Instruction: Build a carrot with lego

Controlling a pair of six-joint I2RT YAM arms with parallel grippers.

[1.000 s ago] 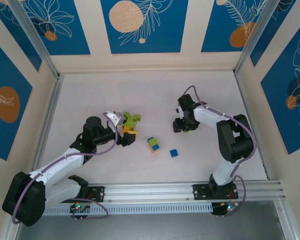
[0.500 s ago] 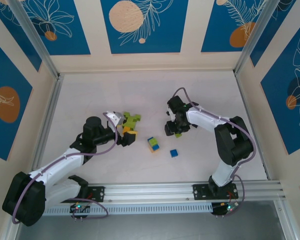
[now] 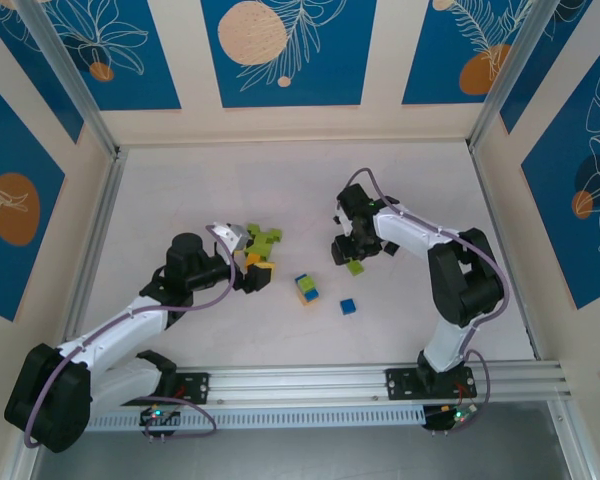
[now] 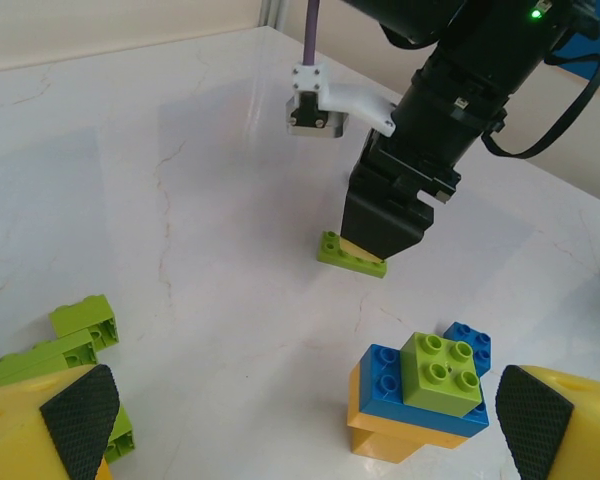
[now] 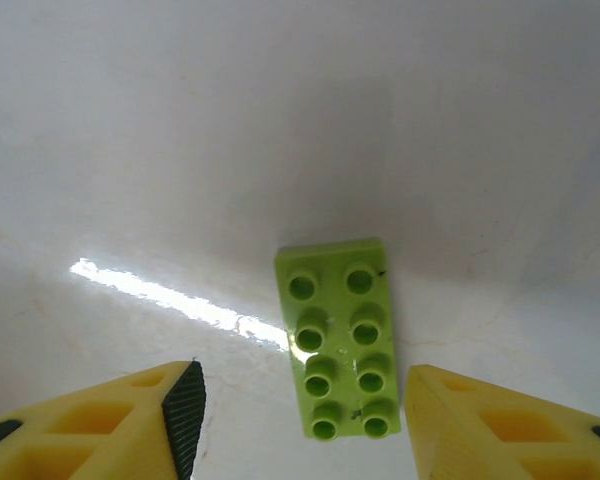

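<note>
A flat lime green lego brick (image 5: 338, 340) lies studs-up on the white table between the yellow fingers of my right gripper (image 5: 302, 392), which is open and hovers just over it; neither finger presses it. From above, that brick (image 3: 356, 267) sits under the right gripper (image 3: 351, 256). My left gripper (image 4: 305, 415) is wide open and high over the table with nothing between its fingers. A stack of orange, blue and green bricks (image 4: 420, 395) stands by its right finger, and lime green bricks (image 4: 80, 335) lie by its left finger. The stack (image 3: 306, 289) is mid-table.
A loose blue brick (image 3: 348, 306) lies right of the stack and shows just behind the stack (image 4: 470, 340) in the left wrist view. The cluster of green bricks (image 3: 263, 240) lies by the left gripper (image 3: 258, 253). Bare white table (image 3: 280, 180) stretches to the patterned back walls.
The right arm swung left toward the middle of the table, and the flat green brick now lies in plain sight under it. The left arm has not moved.
</note>
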